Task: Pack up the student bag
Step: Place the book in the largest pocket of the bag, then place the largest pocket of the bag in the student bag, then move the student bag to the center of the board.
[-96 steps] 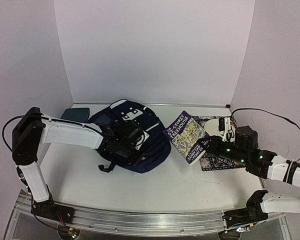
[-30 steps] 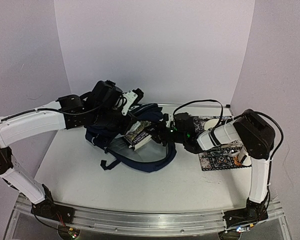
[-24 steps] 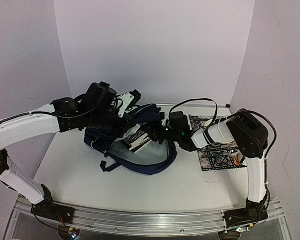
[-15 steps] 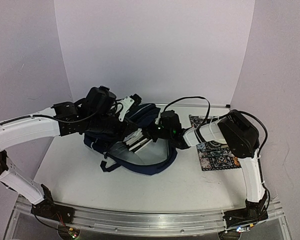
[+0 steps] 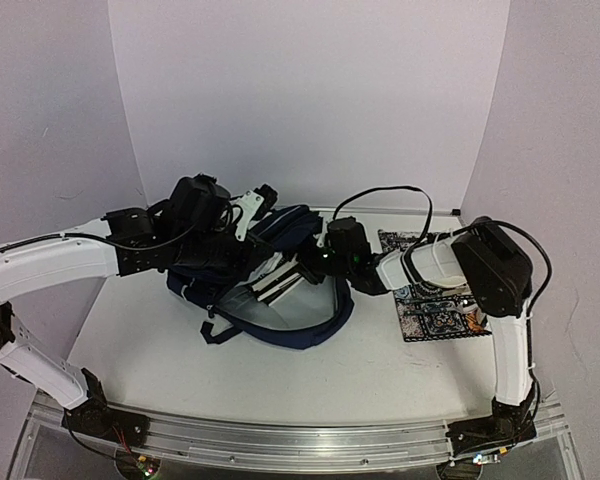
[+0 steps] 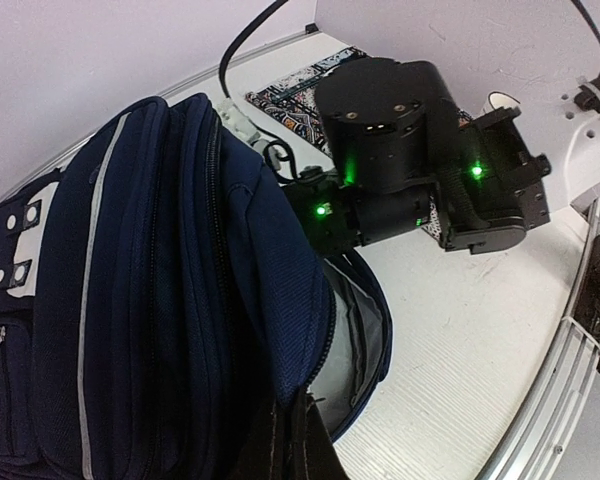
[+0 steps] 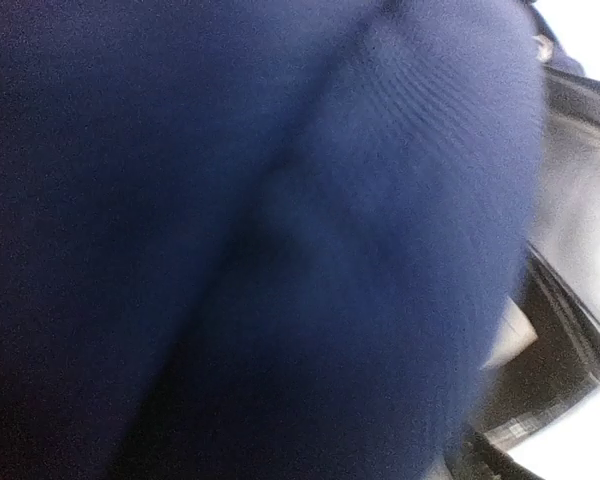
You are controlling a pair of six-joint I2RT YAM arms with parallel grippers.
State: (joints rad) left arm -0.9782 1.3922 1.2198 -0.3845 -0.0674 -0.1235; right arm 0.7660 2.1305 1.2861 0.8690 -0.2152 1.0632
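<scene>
Loading step, by the look of it. Finds the large dark navy striped fabric student bag (image 6: pixel 150 300) lying middle-left on the white table (image 5: pixel 380 380), mouth facing right. Has the left gripper (image 6: pixel 288 440) pinched tight on the bag's upper rim, holding it open. Puts the right gripper (image 5: pixel 302 270) inside that mouth, beside what looks like a book's pale page edges (image 5: pixel 279 286). Cannot tell its finger spread or hold; mostly blurred navy cloth in its wrist view. Probably calls next for seating the book deep, releasing it, and withdrawing without snagging the rim.
</scene>
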